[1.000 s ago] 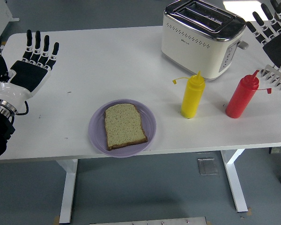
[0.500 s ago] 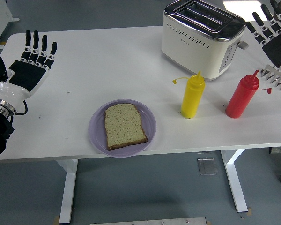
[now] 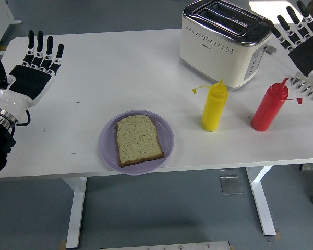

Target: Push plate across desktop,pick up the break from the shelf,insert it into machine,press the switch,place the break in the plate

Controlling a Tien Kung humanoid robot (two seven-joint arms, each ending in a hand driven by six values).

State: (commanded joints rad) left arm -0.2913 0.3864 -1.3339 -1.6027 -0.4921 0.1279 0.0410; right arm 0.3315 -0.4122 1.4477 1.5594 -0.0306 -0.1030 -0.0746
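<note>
The left hand (image 3: 30, 75) hovers flat with fingers spread, holding nothing; the right hand (image 3: 302, 39) likewise, beside the toaster (image 3: 224, 41). The pale, brown-crusted bread slice (image 3: 139, 140) lies flat on the lilac plate (image 3: 107, 148) near the table's (image 3: 120, 67) front edge, its long axis running near-to-far. Both hands have barely moved.

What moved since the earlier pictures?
Only the hands moved, a little. The left hand rose very slightly, and the right hand barely shifted. Both are open and hold nothing. The bread, plate, toaster and both bottles stayed put.
</note>
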